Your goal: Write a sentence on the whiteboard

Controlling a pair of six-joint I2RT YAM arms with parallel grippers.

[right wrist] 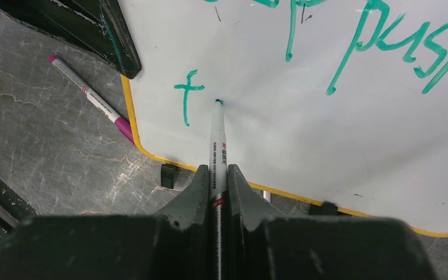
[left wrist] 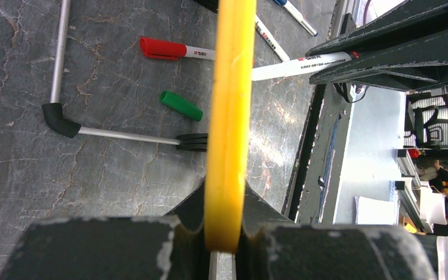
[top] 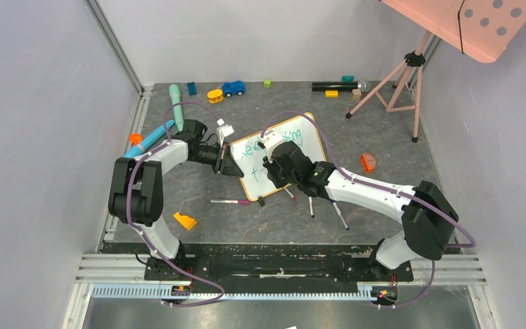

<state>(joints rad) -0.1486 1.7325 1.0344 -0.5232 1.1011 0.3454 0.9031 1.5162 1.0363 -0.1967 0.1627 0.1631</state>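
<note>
The whiteboard [top: 301, 140], white with a thin yellow frame, stands tilted mid-table on thin metal legs. Green writing runs across it: a first line reading "pushi" [right wrist: 408, 46] in the right wrist view, and a lone "f" [right wrist: 186, 96] below. My right gripper [right wrist: 217, 175] is shut on a white marker [right wrist: 217, 146], and the marker's green tip touches the board just right of the "f". My left gripper [left wrist: 226, 201] is shut on the board's yellow frame [left wrist: 228, 105] at its left edge. From above, my right arm [top: 294, 171] hides the middle of the writing.
A magenta marker [top: 231, 201] lies in front of the board. A red-capped marker [left wrist: 169, 49] and a green cap [left wrist: 181, 105] lie near the board's legs [left wrist: 122, 135]. Toys line the back, among them a blue car [top: 233, 88]. A pink tripod [top: 397, 79] stands back right.
</note>
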